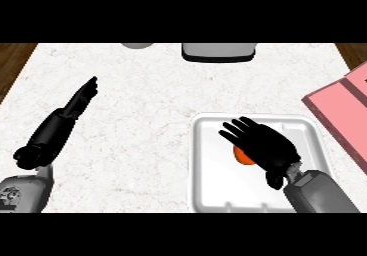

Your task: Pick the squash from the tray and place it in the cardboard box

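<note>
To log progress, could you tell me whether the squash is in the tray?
In: the orange squash shows within the white tray, beneath the right hand.

Hands: two, left hand and right hand.
Grey arms: two, left forearm and right forearm.
White tray: one.
Orange squash: one, mostly hidden under right hand.
Pink box: one, cut by right edge.
Dark-rimmed grey container: one, at far edge.
Round grey thing: one, mostly cut off, kind unclear.
White counter: one.
</note>
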